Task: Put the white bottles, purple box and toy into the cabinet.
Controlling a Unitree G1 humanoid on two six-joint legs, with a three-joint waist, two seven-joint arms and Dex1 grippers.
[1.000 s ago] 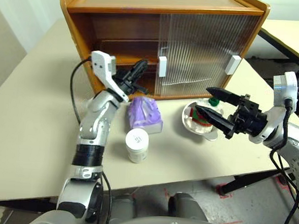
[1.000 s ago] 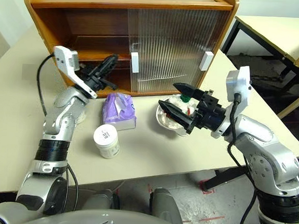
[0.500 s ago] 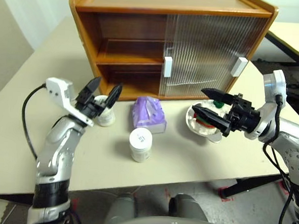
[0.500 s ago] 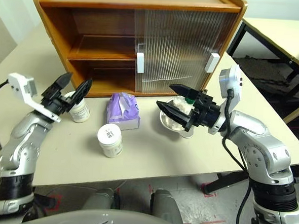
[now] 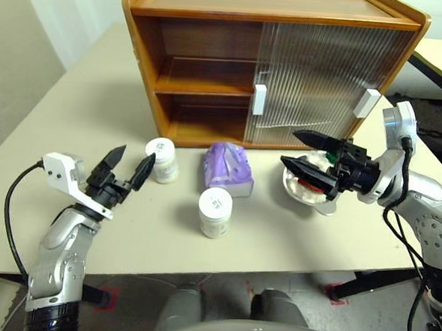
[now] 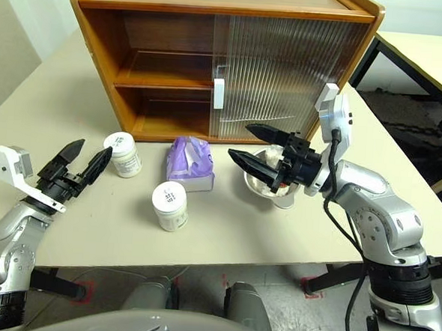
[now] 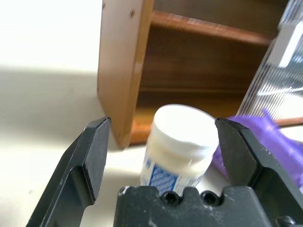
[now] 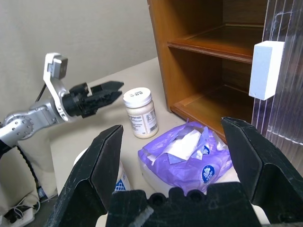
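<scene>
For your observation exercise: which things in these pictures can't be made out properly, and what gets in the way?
- Toy: eye views, mostly hidden in the bowl behind the right gripper.
- Bottle label: left wrist view, blurred and cut off by the left gripper's base.
- Cabinet right half: eye views, veiled by ribbed doors.

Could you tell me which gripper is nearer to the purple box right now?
Right. The right gripper hangs open just beside the purple box; the left gripper is farther off, beyond a white bottle.

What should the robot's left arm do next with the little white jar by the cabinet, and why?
Probably ease the left gripper forward around the white bottle and close. Its jaws are open and aimed at the bottle, which stands on the table, outside the cabinet.
</scene>
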